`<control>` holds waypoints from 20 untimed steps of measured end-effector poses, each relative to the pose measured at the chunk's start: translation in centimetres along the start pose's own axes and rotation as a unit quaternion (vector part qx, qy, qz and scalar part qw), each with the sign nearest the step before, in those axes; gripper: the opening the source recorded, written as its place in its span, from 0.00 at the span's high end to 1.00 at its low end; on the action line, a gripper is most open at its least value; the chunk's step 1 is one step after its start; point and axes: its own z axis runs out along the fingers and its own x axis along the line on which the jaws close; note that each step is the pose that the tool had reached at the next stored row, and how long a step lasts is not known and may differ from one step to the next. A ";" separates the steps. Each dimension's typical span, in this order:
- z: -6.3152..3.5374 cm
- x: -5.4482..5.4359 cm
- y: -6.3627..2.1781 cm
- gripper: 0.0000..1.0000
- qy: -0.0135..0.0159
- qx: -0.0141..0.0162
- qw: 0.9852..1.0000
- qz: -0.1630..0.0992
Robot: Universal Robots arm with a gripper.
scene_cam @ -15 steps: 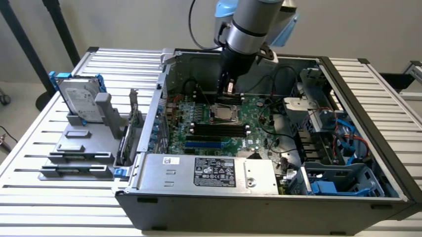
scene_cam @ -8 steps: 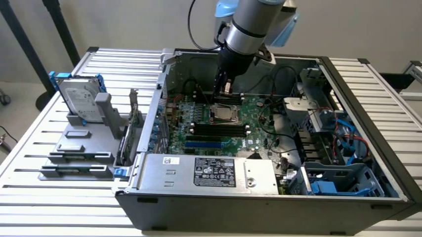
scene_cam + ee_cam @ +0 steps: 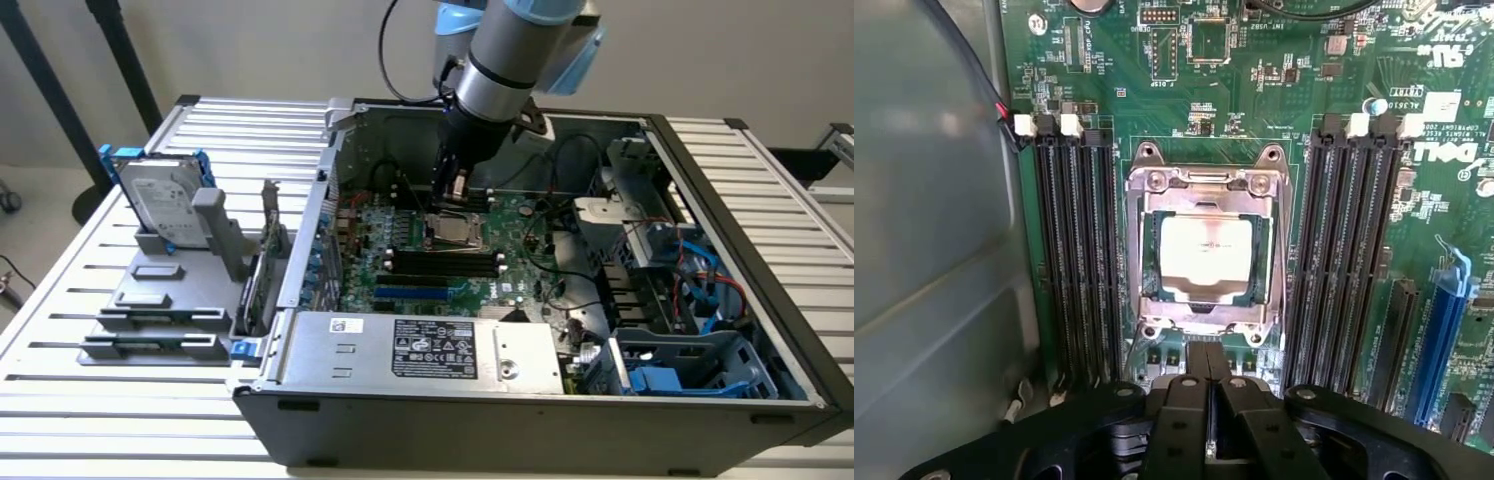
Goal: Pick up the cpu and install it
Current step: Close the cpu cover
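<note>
We see the cpu (image 3: 1204, 247) lying flat in the metal-framed socket (image 3: 1206, 180) of the green motherboard (image 3: 1254, 70), between two banks of black memory slots (image 3: 1079, 250). The fingers (image 3: 1189, 400) are pressed together, holding nothing, just above the socket, inside the open computer case (image 3: 747, 250) on the bench (image 3: 80, 260).

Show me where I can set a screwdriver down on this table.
Bare slats lie on the table in front of the grey holder, at the exterior view's left, and in the strip beyond the computer case on that view's right. Inside the case it is crowded: circuit board, cables, power supply box, the end effector over the chip.
</note>
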 end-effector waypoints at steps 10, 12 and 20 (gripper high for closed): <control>1.43 -0.1 0.20 0.89 0.002 0.003 1.000 0.008; 1.57 -0.1 0.17 0.89 0.003 0.004 1.000 0.009; 2.29 -0.2 0.35 0.89 0.008 0.005 1.000 0.011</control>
